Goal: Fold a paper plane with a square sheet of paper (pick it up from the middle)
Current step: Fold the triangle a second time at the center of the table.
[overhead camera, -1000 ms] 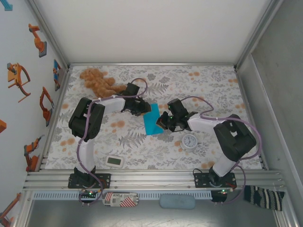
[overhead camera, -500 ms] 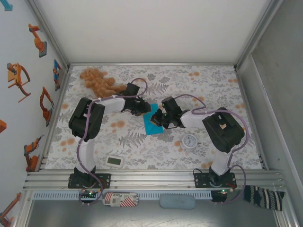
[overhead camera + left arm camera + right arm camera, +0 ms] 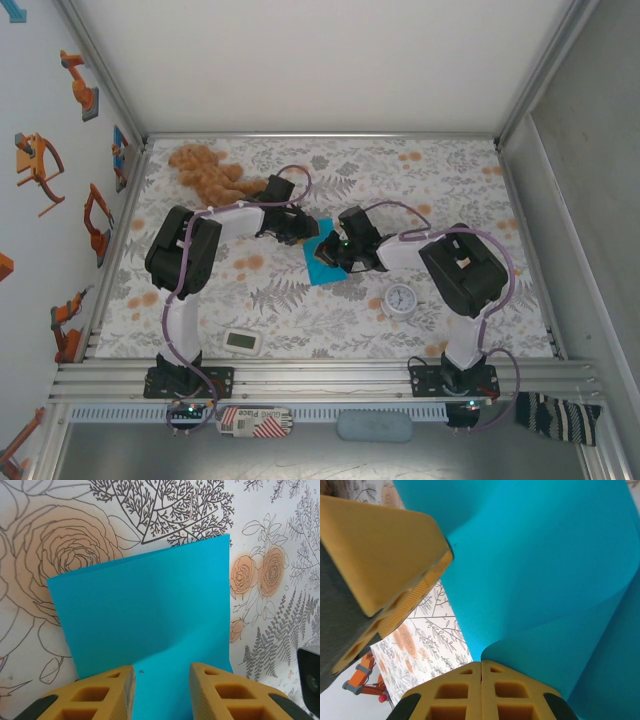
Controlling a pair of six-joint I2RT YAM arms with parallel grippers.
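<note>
Up and to the left of the small round white clock (image 3: pixel 401 299), on the flowered table cover (image 3: pixel 450 190), lies the square sheet of paper (image 3: pixel 320 268), and both arms meet over it. From its base well left of the clock, the left arm rises, bends at the elbow and stretches its forearm towards the clock. This brings the left gripper (image 3: pixel 293 228) to the edge of the sheet farthest from the clock. Its wrist camera looks down on the turquoise sheet (image 3: pixel 145 615) lying flat, with the two yellow fingers (image 3: pixel 107 695) standing partly apart above the near edge. Whether their tips press on the paper I cannot tell, and nothing is clamped between them. The right arm stands just right of the clock, folded sharply at the elbow, its forearm passing above the clock and pointing left. That sets the right gripper (image 3: pixel 337 252) on the clock side of the sheet. Seen from its own wrist, its jaws are pressed tight together, and a raised, curling flap of the paper (image 3: pixel 545 555) runs straight into the seam between them, pinched there.
</note>
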